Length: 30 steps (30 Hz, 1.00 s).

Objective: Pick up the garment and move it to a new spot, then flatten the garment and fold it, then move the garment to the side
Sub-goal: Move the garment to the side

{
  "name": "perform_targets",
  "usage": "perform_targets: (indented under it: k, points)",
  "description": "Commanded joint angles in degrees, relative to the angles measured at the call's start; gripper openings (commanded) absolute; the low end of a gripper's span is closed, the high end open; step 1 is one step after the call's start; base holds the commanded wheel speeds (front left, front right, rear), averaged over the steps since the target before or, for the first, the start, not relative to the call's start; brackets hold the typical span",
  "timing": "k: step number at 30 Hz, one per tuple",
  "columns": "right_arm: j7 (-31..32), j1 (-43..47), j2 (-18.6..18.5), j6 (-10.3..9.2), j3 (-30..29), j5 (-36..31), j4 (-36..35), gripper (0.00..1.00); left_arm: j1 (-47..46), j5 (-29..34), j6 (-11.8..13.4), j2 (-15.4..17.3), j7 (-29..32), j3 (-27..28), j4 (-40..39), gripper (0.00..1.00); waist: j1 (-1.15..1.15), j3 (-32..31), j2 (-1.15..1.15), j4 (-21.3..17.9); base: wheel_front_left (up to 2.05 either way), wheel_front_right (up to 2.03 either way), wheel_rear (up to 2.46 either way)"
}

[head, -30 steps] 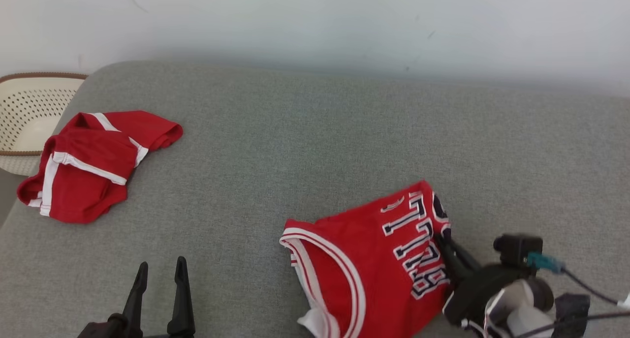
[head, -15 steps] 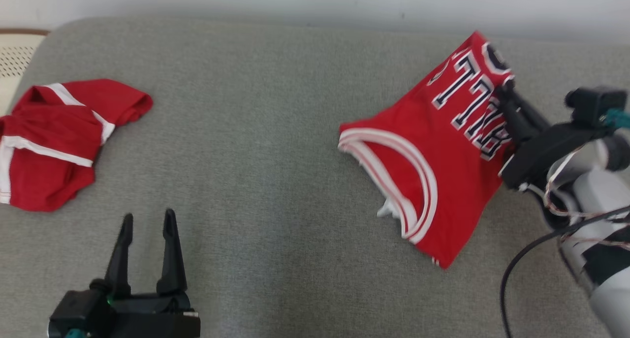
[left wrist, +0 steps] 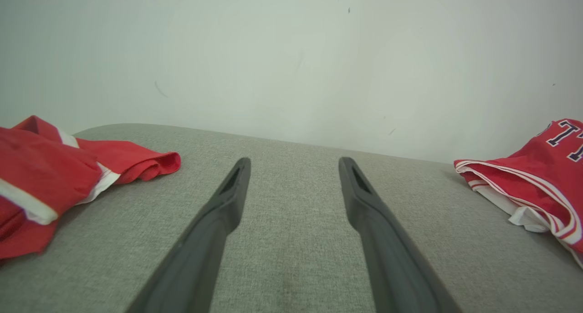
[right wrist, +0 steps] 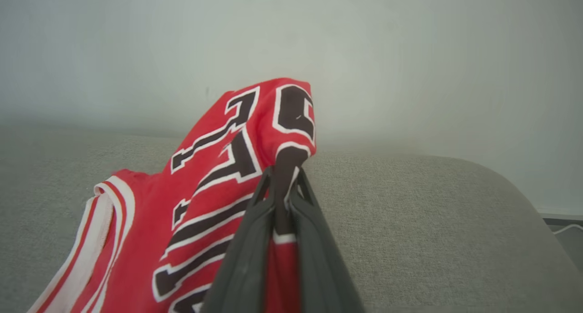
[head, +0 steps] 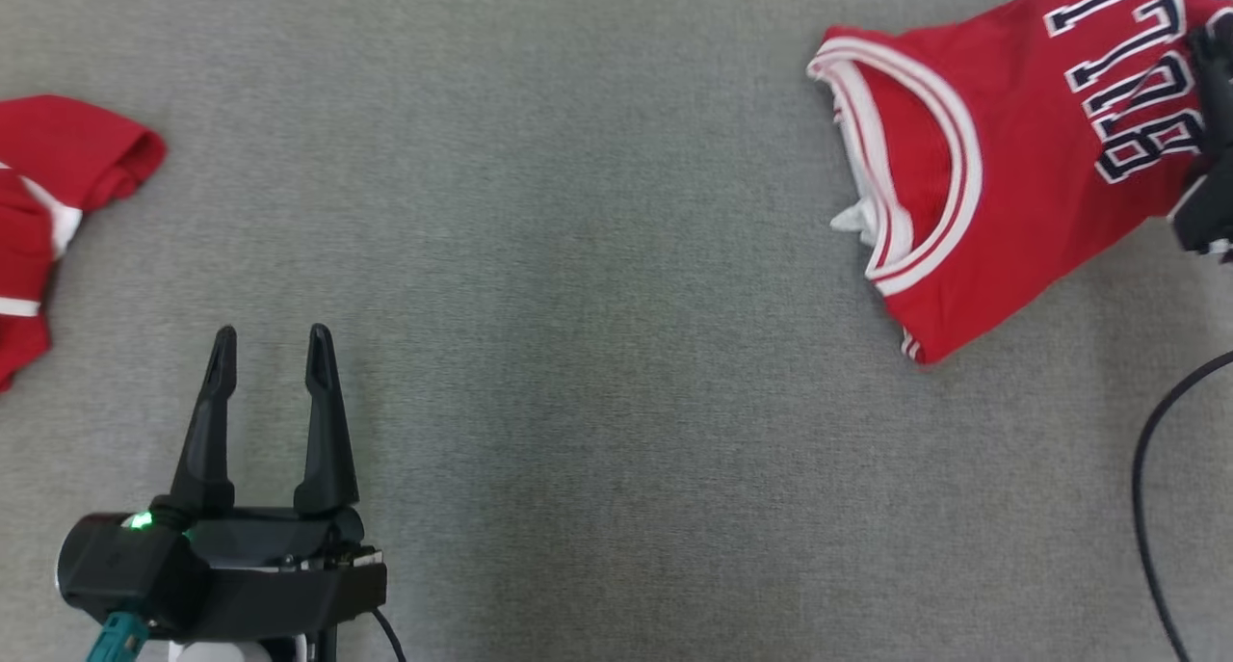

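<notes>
The right gripper (right wrist: 282,178) is pinched on a fold of the red jersey (head: 1002,190) at its lettering, holding it raised by the right edge of the grey cushion (head: 597,354) (apparently to carry it somewhere new), while the left gripper (head: 271,339) hovers spread and empty.

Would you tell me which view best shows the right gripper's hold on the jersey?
The right wrist view: the right gripper pinches the jersey mid-frame. The head view cuts the gripper off at its right edge; the left wrist view gives the jersey's white-trimmed end.
</notes>
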Motion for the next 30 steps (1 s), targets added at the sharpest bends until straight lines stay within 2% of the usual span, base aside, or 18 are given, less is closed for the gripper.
perform_targets:
  k: [1, 9, 16, 28, 29, 30]
  points:
    - [-0.1, -0.8, -0.9, 0.01, 0.5, 0.6, 0.5, 0.00, -0.9, 0.9, 0.1, 0.1, -0.2, 0.3, -0.4, 1.00, -0.02, 1.6, -0.01, -1.6, 0.00, 0.00, 0.00]
    - [1.0, -4.5, -7.2, 0.01, 3.2, 1.9, 4.5, 0.00, -1.3, 1.8, -0.1, 0.1, -0.2, 0.2, -2.1, 1.00, -0.02, 3.4, -0.01, -2.1, 0.00, 0.00, 0.00]
    - [1.6, -8.2, -10.9, 0.01, 5.4, 2.6, 8.2, 0.00, -1.8, 2.4, -0.3, 0.2, -0.2, 0.6, -3.2, 1.00, -0.02, 4.8, -0.01, -2.3, 0.00, 0.00, 0.00]
    - [0.0, -12.5, -12.1, 0.01, 10.1, 2.4, 12.9, 0.01, -1.9, 2.5, -0.1, 0.3, -0.2, 0.8, -3.3, 1.00, -0.02, 5.2, -0.01, -2.6, 0.00, 0.00, 0.00]
    - [-0.4, -12.8, -12.1, 0.01, 10.6, 2.0, 13.3, 0.45, -1.9, 2.5, -0.1, 0.3, -0.2, 0.8, -3.2, 1.00, -0.02, 5.1, -0.01, -2.6, 0.00, 0.00, 0.00]
    - [-0.8, -12.9, -12.1, 0.01, 10.9, 1.7, 13.6, 1.00, -1.9, 2.4, 0.0, 0.3, -0.2, 0.8, -3.1, 1.00, -0.02, 5.0, -0.01, -2.6, 0.00, 0.00, 0.00]
